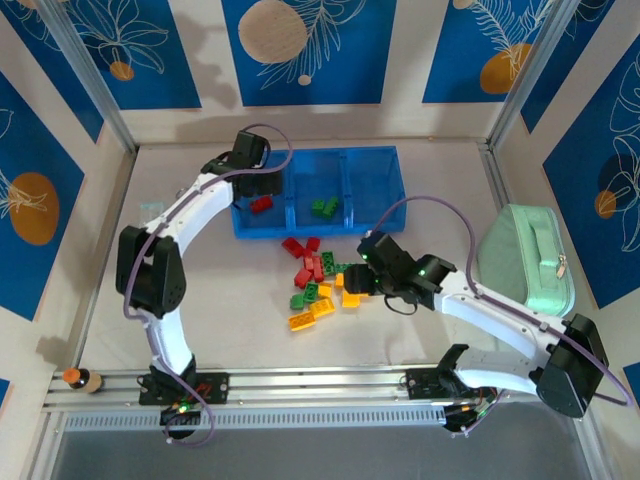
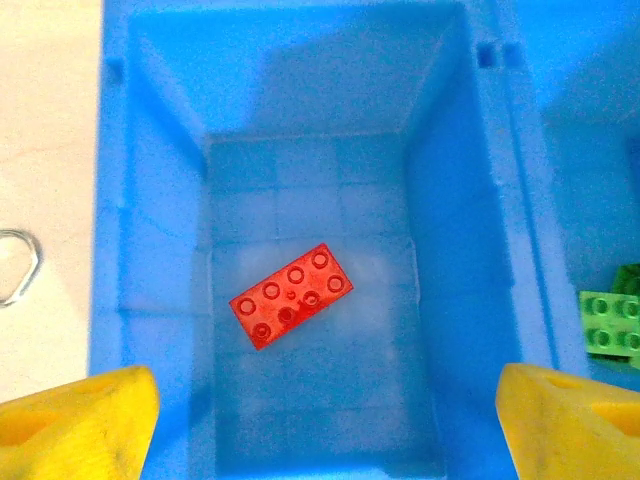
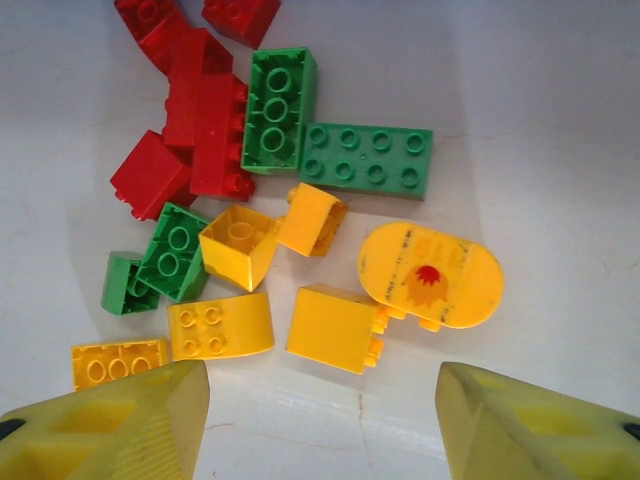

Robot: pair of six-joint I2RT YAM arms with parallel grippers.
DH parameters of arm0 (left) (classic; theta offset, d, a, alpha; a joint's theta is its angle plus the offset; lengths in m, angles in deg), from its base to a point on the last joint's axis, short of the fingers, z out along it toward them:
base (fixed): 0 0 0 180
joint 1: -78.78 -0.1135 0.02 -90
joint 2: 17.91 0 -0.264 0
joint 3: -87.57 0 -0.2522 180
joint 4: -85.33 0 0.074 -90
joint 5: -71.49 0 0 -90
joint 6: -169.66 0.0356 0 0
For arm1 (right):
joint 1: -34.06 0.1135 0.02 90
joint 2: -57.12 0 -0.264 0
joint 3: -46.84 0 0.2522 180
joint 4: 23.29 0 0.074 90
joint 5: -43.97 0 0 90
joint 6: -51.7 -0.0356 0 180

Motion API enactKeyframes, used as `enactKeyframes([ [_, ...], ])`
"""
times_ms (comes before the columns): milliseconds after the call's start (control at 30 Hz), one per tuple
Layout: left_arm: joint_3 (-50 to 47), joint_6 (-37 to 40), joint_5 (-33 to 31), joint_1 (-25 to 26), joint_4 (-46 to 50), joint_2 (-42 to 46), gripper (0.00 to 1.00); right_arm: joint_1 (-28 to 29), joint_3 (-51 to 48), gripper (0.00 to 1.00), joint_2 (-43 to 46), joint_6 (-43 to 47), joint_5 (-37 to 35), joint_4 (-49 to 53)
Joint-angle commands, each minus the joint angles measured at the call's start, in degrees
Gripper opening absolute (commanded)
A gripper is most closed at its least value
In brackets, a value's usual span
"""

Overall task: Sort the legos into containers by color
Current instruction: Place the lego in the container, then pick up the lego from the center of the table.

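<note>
Gaping wide, the left tool (image 2: 325,412) overhangs a compartment (image 2: 160,200) with one red brick (image 2: 291,295); green bricks (image 2: 610,325) lie next door.

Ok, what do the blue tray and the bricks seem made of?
The tray looks like opaque blue moulded plastic: its floor pales where light reflects off it. The red brick seems hard, smooth plastic, slightly glossy, with crisp studs. The rounded yellow piece looks alike, but scuffed, with a printed red mark.
</note>
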Motion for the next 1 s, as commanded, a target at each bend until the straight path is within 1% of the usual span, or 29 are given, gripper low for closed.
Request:
enactKeyframes([
  [0,-4.0,0.5,0.8,-0.1,-0.2,7.0,0.87,0.7,3.4,0.62,-2.1,-0.5,-0.3,1.0],
  [167,-16.4,-1.2,3.3,1.9,-3.2,16.2,0.84,1.1,7.8,0.6,-8.1,0.3,0.4,1.8],
  [267,-24.4,-2.5,5.2,4.7,-5.1,21.2,0.82,1.3,10.3,0.59,-11.5,0.7,0.3,2.1],
  [400,-32.9,-4.0,8.1,12.5,-8.5,24.6,0.8,0.2,13.0,0.56,-13.9,-1.6,-2.8,4.6],
  [467,-34.8,-4.5,9.9,16.0,-8.9,24.0,0.8,-0.9,13.2,0.56,-13.5,-1.9,-2.7,4.6],
  [533,-36.3,-4.7,9.9,19.2,-9.8,22.5,0.8,-1.7,12.9,0.56,-12.5,-2.1,-2.7,4.6],
  [600,-36.7,-4.7,9.9,21.0,-10.7,20.5,0.8,-2.1,12.2,0.56,-11.5,-2.1,-2.5,4.5],
  [767,-36.2,-5.2,11.8,22.7,-13.3,16.2,0.74,-2.3,9.5,0.56,-8.8,-2.8,-2.2,4.5],
  [967,-33.8,-5.0,10.4,23.4,-11.5,11.0,0.73,-3.2,5.8,0.56,-5.2,-3.5,-2.1,4.2],
])
